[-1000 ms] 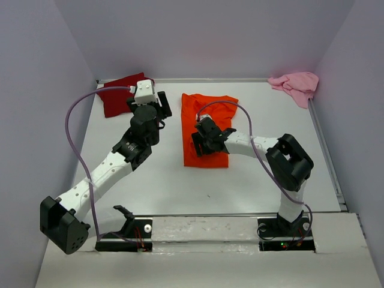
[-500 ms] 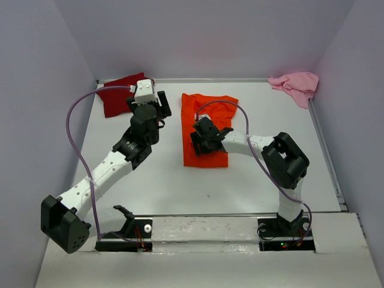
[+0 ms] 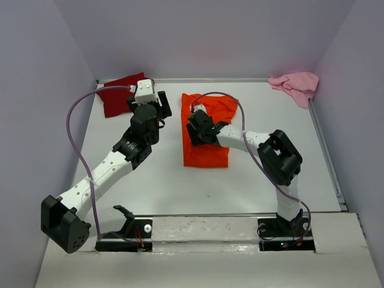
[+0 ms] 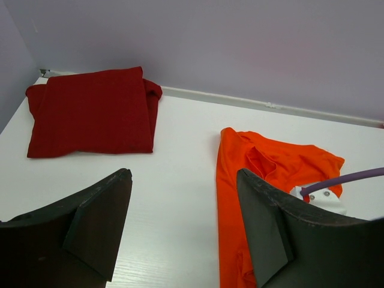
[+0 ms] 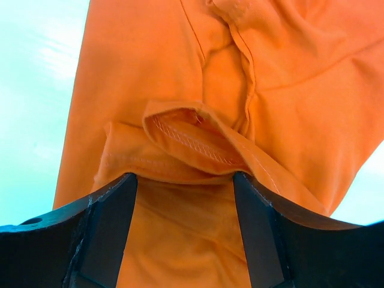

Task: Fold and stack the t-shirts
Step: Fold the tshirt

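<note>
The bright orange t-shirt (image 3: pixel 207 153) lies in the middle of the table, a long strip with its far end rumpled. My right gripper (image 3: pixel 198 127) is low over it and open. In the right wrist view its fingers (image 5: pixel 108 228) straddle orange cloth (image 5: pixel 156 60), and a stitched fold is bunched up just ahead of the gripper (image 5: pixel 184 177). The dark red t-shirt (image 3: pixel 114 96) lies folded at the back left. A pale pink t-shirt (image 3: pixel 297 84) sits crumpled at the back right corner. My left gripper (image 3: pixel 157 103) hangs open above bare table (image 4: pixel 183 177), between the dark red shirt (image 4: pixel 90 111) and the orange one (image 4: pixel 276 165).
Walls close the table on the left, back and right. A raised rail (image 3: pixel 325 150) runs along the right edge. Purple cables (image 3: pixel 69 126) loop off both arms; the right arm's cable arches over the orange shirt's far end.
My right gripper has slid toward the back and slightly left along the orange shirt. The left arm has not moved.
</note>
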Tool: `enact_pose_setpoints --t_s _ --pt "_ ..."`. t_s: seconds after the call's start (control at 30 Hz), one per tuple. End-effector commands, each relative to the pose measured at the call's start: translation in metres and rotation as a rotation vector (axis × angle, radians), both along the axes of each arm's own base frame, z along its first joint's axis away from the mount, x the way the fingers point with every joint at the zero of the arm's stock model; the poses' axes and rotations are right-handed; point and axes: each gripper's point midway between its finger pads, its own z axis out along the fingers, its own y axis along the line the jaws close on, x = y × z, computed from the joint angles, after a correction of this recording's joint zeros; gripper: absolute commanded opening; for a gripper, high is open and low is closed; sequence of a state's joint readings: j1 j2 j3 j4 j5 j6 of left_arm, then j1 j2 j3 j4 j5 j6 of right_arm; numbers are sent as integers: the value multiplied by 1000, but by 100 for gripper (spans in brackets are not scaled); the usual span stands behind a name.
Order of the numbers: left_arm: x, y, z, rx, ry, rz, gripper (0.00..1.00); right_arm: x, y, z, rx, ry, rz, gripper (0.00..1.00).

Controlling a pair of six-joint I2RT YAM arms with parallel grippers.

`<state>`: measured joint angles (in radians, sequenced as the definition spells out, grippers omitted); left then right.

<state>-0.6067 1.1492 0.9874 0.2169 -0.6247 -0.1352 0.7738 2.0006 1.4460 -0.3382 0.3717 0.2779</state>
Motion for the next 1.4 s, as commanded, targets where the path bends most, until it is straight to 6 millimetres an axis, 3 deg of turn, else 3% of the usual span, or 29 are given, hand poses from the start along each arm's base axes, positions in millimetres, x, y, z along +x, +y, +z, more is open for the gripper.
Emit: enact_pose_setpoints --t_s 0.0,0.27,0.47,0.7,0.9,1.17,1.37 --pt "2 3 11 -15 -35 15 80 20 1 6 -31 -35 -11 71" --pt "2 1 11 -14 -36 6 80 42 -24 -12 -85 -26 -70 71" --pt "2 0 11 -14 -35 0 80 50 -36 14 -82 -70 -80 71" --pt "2 -1 11 -13 -33 -3 80 46 -37 72 -25 -145 -48 71" --pt "3 -2 10 -11 -31 -8 80 29 -34 86 34 -127 1 71" --pt "4 -4 8 -9 -22 -14 80 -14 -10 31 129 49 167 71" --pt "6 -5 5 -4 -14 -17 80 -30 1 9 200 108 218 70"
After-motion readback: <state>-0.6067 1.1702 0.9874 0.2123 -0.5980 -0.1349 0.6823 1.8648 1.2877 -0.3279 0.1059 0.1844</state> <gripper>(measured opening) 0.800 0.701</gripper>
